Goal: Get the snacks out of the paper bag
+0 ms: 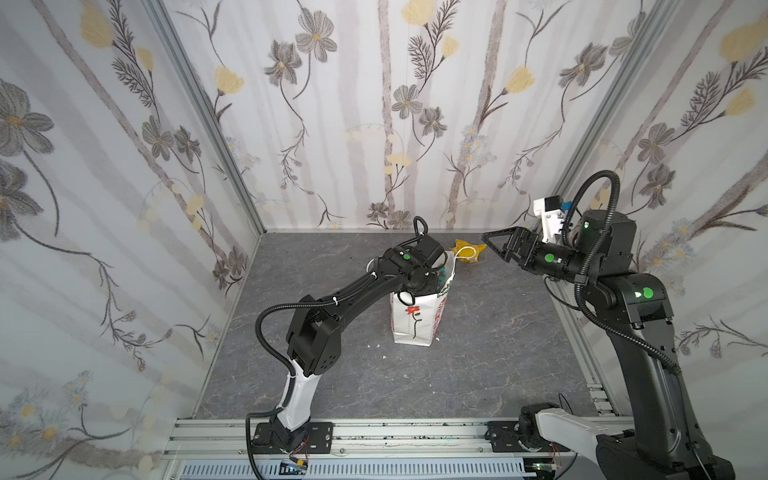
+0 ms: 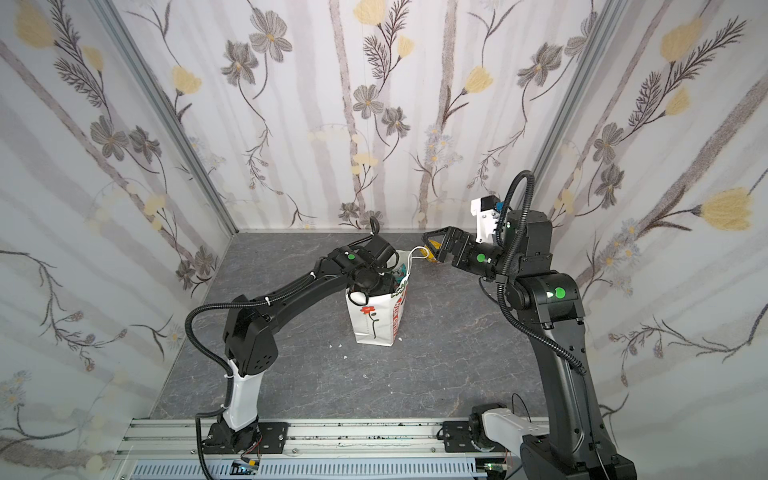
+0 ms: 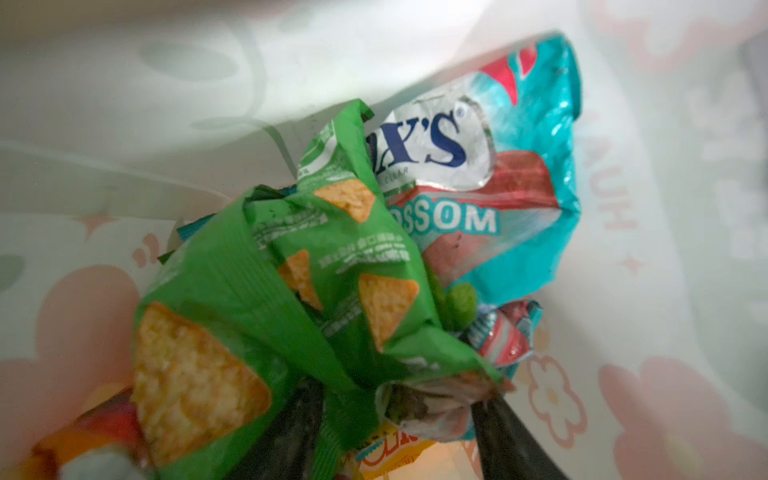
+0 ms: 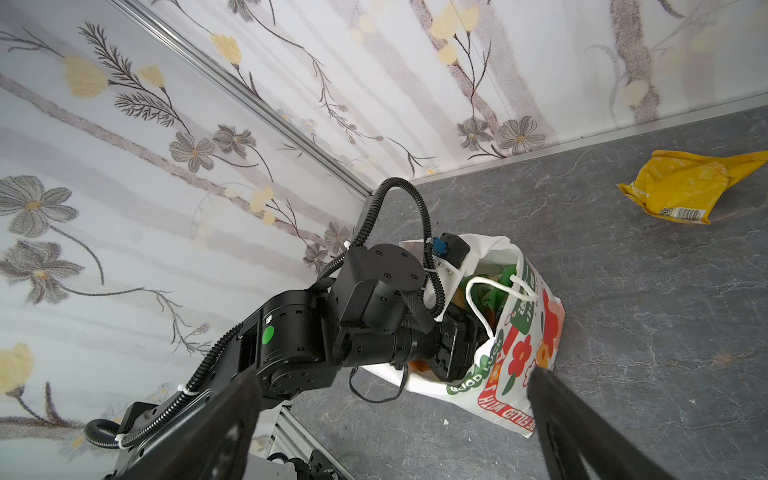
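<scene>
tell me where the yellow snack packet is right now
In both top views the yellow packet lies far back on the table, just right of the paper bag and close to the tips of the open right claw.

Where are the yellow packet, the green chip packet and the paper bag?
yellow packet (image 4: 681, 187), right wrist view, its middle.
green chip packet (image 3: 232, 266), left wrist view, plain green front.
paper bag (image 1: 405, 332), a top view, its white front wall.
</scene>
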Tool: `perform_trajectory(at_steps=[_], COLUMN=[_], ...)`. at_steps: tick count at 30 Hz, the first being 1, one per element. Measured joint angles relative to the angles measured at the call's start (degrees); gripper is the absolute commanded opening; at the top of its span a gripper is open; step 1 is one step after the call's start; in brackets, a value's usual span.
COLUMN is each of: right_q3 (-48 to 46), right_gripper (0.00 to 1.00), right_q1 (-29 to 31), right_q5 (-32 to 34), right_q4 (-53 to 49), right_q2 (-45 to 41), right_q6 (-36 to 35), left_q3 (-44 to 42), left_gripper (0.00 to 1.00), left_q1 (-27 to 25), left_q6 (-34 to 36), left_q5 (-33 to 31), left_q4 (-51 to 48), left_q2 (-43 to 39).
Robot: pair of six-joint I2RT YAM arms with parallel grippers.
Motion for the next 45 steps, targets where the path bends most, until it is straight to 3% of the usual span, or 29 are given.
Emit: perform_trajectory(at_steps=[8,10,45], right_q3=[0.00,0.00,-0.33], right_gripper=[0.99,0.99,0.99], right_q1=[0.11,0.11,0.11], right_q5=[0.11,0.24,1.79], right_q4=[0.44,0.44,3.34], right_q2=[-0.76,-0.90,-1.88], right_q6=[0.81,0.81,2.82], left_q3=[-1.99,-2.19,7.67], left_gripper=[0.05,0.00,0.00], left_q1=[0.33,0.42,0.70], left_q6=[-0.42,-0.55,0.76], left_q5=[1.68,1.77,0.81], left_q4=[3.08,3.17,-2.43], left_q2=[-1.22,-1.57,-6.14])
